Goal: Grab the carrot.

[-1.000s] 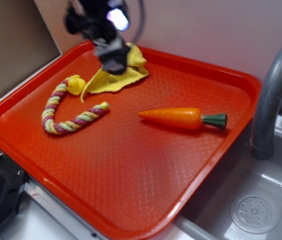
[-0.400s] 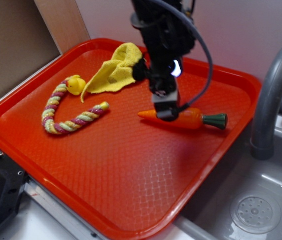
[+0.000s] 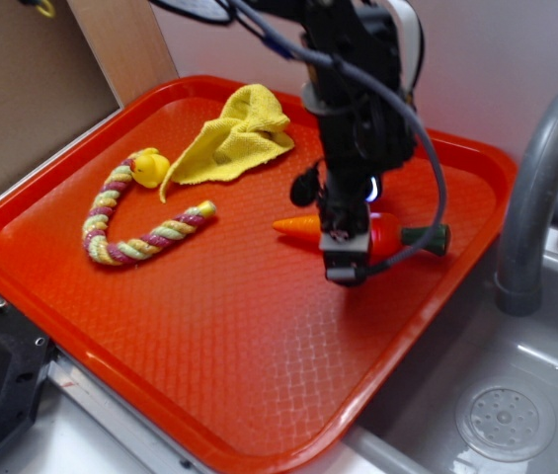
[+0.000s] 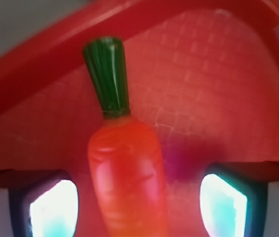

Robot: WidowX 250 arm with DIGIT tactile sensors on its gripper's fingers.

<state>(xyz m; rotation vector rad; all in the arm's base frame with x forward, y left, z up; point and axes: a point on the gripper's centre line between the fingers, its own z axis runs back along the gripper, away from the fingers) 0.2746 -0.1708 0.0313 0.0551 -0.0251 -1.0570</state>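
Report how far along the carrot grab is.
Done: the gripper is down over the carrot on the red tray. In hand: the wrist view shows the carrot between the two fingers, with a gap on each side, so the jaws stand open. Left: closing on the carrot and lifting it; it lies flat on the tray.
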